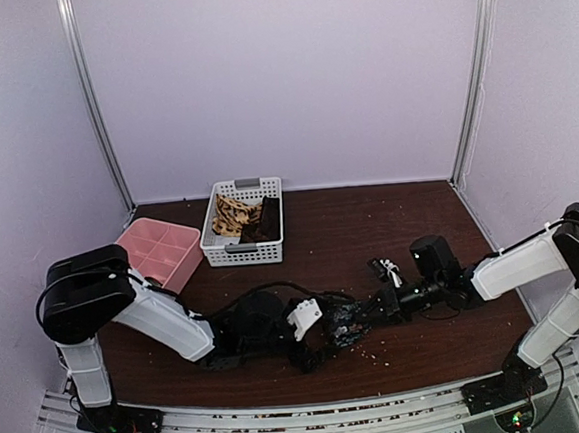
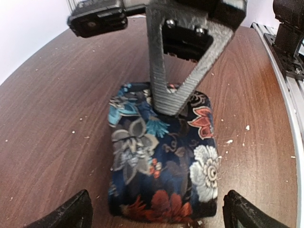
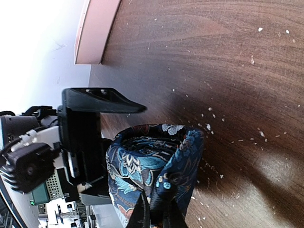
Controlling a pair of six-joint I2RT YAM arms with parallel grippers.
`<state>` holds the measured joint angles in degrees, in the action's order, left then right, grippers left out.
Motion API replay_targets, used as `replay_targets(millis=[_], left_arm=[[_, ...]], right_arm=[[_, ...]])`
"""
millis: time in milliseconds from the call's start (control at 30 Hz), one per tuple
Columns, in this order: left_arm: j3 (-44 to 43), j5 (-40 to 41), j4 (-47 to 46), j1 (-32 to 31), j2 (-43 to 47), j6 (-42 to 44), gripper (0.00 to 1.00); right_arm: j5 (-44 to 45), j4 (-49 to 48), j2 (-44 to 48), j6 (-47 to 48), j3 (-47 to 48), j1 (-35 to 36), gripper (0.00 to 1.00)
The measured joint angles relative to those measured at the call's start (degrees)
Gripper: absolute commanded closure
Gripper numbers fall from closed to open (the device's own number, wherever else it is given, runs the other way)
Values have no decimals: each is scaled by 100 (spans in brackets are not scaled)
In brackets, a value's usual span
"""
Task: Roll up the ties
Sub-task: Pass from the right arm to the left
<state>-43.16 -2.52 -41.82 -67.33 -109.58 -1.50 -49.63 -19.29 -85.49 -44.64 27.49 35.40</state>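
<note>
The left gripper (image 2: 156, 214) stands with its jaws spread wide, one fingertip (image 2: 71, 211) on each side of the rolled floral tie (image 2: 161, 166) and neither touching it. The right gripper (image 3: 156, 214) is pinched tight on the far edge of that tie's fabric. The tie is a compact bundle on the brown table (image 1: 391, 229), near the front edge and about midway between the two arm bases. Its longer side runs from the left gripper towards the right one, roughly left to right in the top view. The left wrist view shows the bundle's flat upper face with blue, white and red flowers, and the right gripper's dark triangular finger bearing down on its far end. The right wrist view shows instead the layered, looped side of the roll and the left gripper's black body just beyond it. Only the top view shows the white basket (image 1: 244, 248) at the back, holding a tan patterned tie (image 1: 231, 216) and a dark brown tie (image 1: 268, 220), with the pink tray (image 1: 162, 252) just beside it on the left.
</note>
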Motion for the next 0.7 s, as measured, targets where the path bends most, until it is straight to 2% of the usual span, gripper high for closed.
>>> replay_targets(millis=[367,467,600,700], left_arm=[[-988,17,52,-2,-914,11,5],[-1104,59,61,-2,-1058,-4,19],[-1139,61,85,-13,-1113,-85,51],[-1141,48,83,-35,-1113,-94,64]], right_arm=[[20,-452,-166,-330,-85,188,100],[22,-487,-166,-358,-87,203,100],[68,-518,-166,-365,-87,212,100],[92,-560,-166,-365,-90,214,100]])
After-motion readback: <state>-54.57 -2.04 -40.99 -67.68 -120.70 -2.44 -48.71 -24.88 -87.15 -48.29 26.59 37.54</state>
